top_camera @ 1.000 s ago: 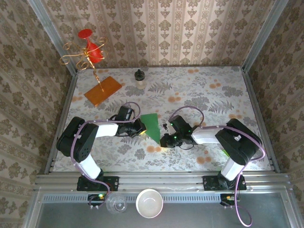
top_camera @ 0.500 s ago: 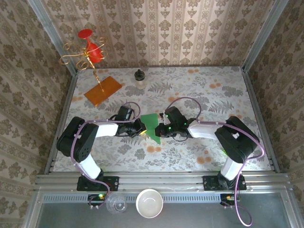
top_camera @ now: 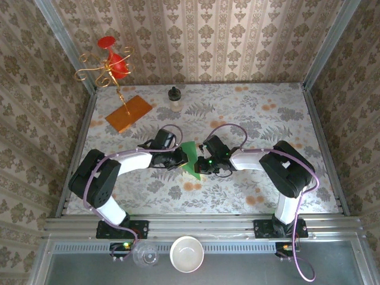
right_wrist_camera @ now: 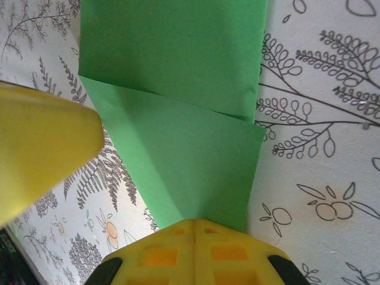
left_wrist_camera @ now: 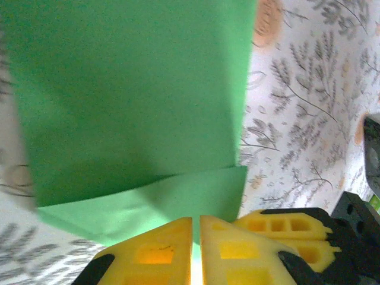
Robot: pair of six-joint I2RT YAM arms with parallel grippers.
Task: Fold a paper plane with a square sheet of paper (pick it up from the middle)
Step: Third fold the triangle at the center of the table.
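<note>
The square sheet of paper [top_camera: 190, 155] is bright green and folded into a smaller layered shape with a pointed lower end. It lies mid-table between my two grippers. My left gripper [top_camera: 180, 159] meets its left edge. In the left wrist view the yellow fingers [left_wrist_camera: 154, 249] are slightly open at the paper's near flap [left_wrist_camera: 148, 202]. My right gripper [top_camera: 200, 164] is at its right side. In the right wrist view that gripper [right_wrist_camera: 195, 224] is shut on the lower corner of the paper [right_wrist_camera: 178, 89]. Each wrist view catches the other gripper's yellow finger at its edge.
An orange-brown board [top_camera: 129, 113] and a gold wire stand with a red piece [top_camera: 110, 62] sit at the back left. A small dark-capped bottle [top_camera: 174, 97] stands at the back centre. A white bowl [top_camera: 187, 254] and a clear glass [top_camera: 144, 255] rest below the front rail.
My right gripper has moved left and up from beside the paper's tip onto its right edge. The left gripper has shifted slightly right. The paper now looks narrower between them.
</note>
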